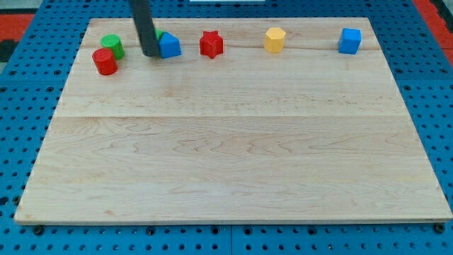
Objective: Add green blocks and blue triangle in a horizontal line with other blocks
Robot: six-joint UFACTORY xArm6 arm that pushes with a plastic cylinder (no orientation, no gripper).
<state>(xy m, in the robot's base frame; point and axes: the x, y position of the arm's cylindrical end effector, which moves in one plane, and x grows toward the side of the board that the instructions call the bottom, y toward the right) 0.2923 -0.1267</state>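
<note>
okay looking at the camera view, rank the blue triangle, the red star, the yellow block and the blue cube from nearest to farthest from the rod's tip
1. Blue triangle: right beside my tip, on the view's right of it.
2. Red star: next along the row, rightward.
3. Yellow block: right of centre.
4. Blue cube: far right, near the board's top corner.

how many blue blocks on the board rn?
2. A blue triangle sits at the view's top left, right beside my tip; a blue cube sits at the top right. The rod may hide something behind it.
</note>
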